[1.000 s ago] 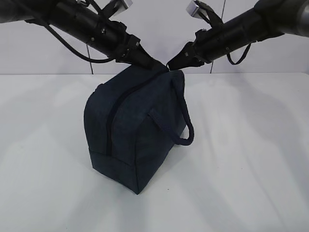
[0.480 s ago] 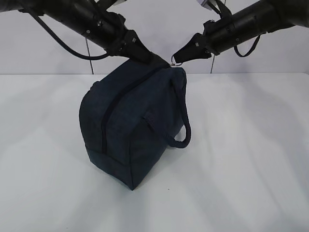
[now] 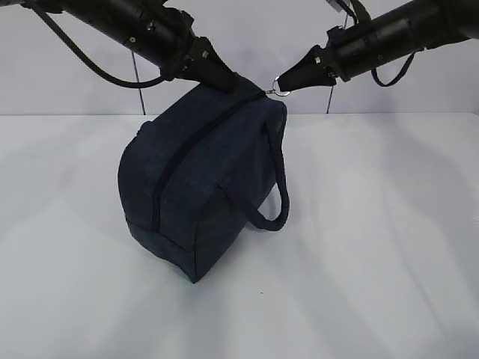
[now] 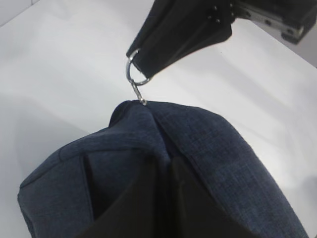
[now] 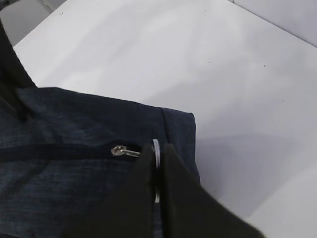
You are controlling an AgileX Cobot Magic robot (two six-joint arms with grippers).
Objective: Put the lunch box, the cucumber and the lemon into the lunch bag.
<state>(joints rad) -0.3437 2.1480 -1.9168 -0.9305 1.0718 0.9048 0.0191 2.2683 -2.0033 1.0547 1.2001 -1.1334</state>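
The dark navy lunch bag [image 3: 202,172] stands tilted on the white table, its zipper line running down the near side. My left gripper [image 3: 227,81] is shut on a fold of fabric at the bag's top; in the left wrist view its fingers [image 4: 148,198] pinch that fold. My right gripper [image 3: 284,84] is shut on the metal ring pull [image 3: 278,92] at the top right corner. The right wrist view shows the ring [image 5: 157,151] between the fingertips, next to the zipper slider [image 5: 118,150]. The lunch box, the cucumber and the lemon are out of view.
A loop handle [image 3: 274,213] hangs off the bag's right side. The white table [image 3: 389,247] stretches around the bag, with a pale wall [image 3: 254,45] behind. Both black arms reach in from opposite sides to the bag's top.
Both grippers have risen and drawn apart, the right one pulling the ring pull up and to the right. The bag has tipped further and its base has shifted left.
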